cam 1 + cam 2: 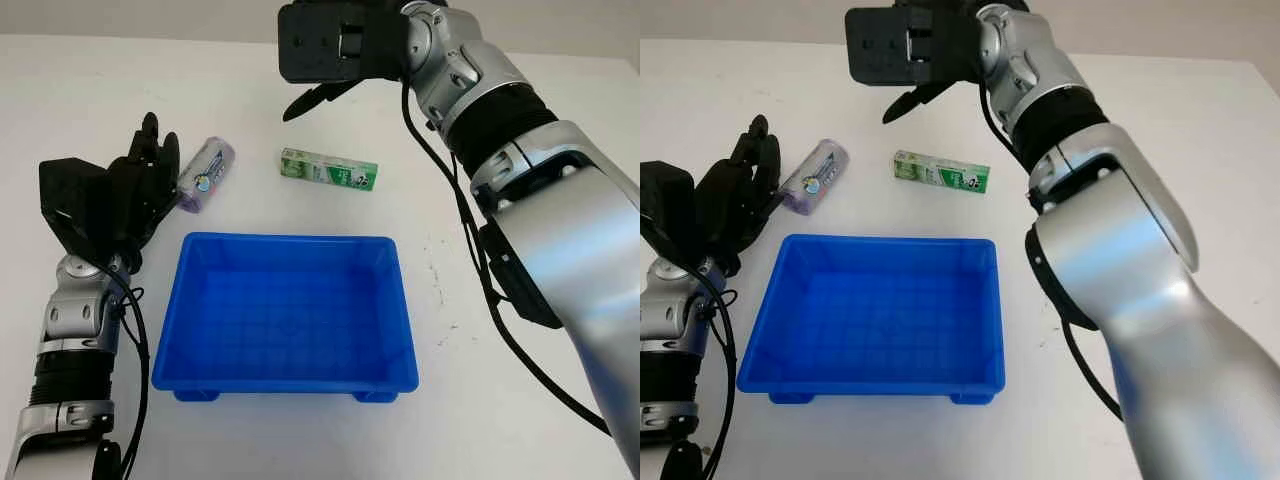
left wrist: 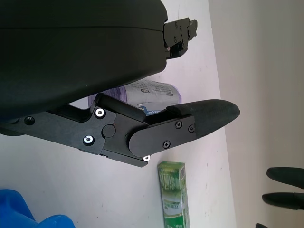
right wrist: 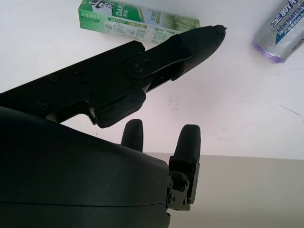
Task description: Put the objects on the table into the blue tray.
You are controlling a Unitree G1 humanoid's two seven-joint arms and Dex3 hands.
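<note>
On the white table [image 1: 520, 400], as seen from the head cameras, a blue tray [image 1: 190, 350] is placed near the front with nothing inside it. Beyond its far rim a green box [image 1: 329, 171] is laid flat, and to the left of that a purple-capped roll [image 1: 205, 175] is found lying on its side. The left hand [image 1: 140, 185] is held open just beside the roll, nothing being grasped, though contact cannot be judged. The right hand [image 1: 330, 60] is raised beyond the green box, open and holding nothing. In the left wrist view, the roll [image 2: 152, 95] is seen past one finger [image 2: 199, 118], with the box [image 2: 173, 192] well apart. In the right wrist view, the box [image 3: 137, 23] and the roll [image 3: 282, 31] are seen on the table beyond one finger [image 3: 190, 45].
</note>
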